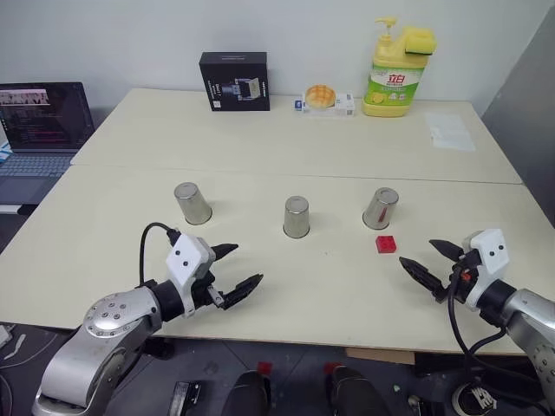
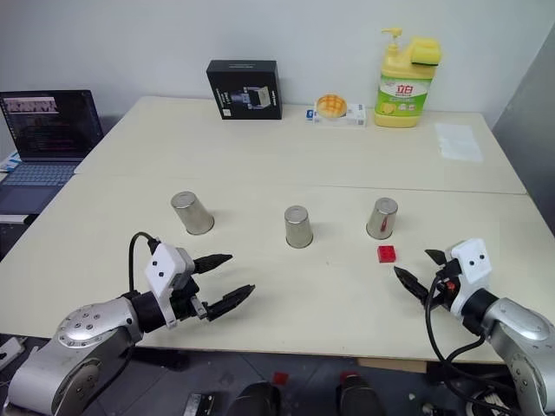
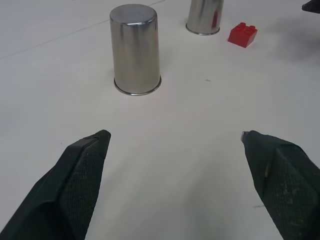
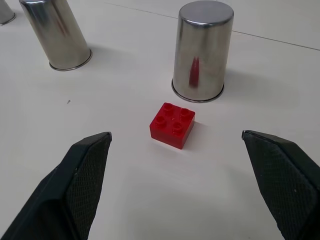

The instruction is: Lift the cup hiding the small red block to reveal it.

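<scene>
1. The small bright red studded plastic block (image 4: 172,125) lies in the open on the pale bench (image 1: 260,147), just in front of the right-hand dull silver brushed-steel tapered cup (image 1: 381,208), which stands mouth-down. Block and cup are close but apart.
2. Two matching steel cups, middle (image 1: 297,217) and left (image 1: 192,203), also stand inverted in the same row.
3. Right gripper (image 1: 432,260): fingers spread wide, holding nothing, hovering near the bench's front edge. I see the block straight ahead between its fingers and the right cup just beyond, upright, long axis vertical.
4. Left gripper (image 1: 232,270): equally wide, empty, facing the middle cup, well apart from the block.
5. My judgement: the right arm is clearly nearer; with the block already showing, no lift looks needed.
</scene>
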Robot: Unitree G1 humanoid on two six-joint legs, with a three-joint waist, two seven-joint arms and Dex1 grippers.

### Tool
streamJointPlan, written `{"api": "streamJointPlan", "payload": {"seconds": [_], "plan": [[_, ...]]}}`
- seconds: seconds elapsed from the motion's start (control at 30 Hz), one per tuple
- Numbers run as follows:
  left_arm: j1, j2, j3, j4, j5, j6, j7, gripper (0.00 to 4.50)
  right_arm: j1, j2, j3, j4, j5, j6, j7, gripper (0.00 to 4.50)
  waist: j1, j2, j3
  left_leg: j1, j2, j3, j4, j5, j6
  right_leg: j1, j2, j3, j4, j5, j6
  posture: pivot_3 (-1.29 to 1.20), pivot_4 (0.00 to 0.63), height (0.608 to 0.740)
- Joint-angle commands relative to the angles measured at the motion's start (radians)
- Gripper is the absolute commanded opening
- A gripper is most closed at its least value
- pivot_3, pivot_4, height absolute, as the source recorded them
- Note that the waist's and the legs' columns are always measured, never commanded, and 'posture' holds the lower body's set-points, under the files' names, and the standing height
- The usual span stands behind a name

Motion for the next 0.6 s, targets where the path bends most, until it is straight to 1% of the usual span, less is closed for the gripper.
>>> {"api": "streamJointPlan", "payload": {"seconds": [0.03, 0.6], "plan": [[-0.008, 0.003, 0.021, -0.024, -0.009, -0.011, -0.005, 4.50, -0.013, -0.007, -0.009, -0.016, -0.002, -0.012, -0.002, 4.44, 0.000, 0.000, 0.000, 0.000, 0.000, 0.000, 0.000, 0.000, 0.000, 0.000, 0.000, 0.000, 0.000, 0.000, 0.000, 0.00, 0.150, 0.740], [-0.020, 0.013, 0.023, -0.019, -0.013, -0.005, -0.013, 4.50, -0.005, 0.000, -0.009, -0.024, 0.000, -0.011, -0.008, 4.44, 0.000, 0.000, 0.000, 0.000, 0.000, 0.000, 0.000, 0.000, 0.000, 0.000, 0.000, 0.000, 0.000, 0.000, 0.000, 0.00, 0.150, 0.740]]}}
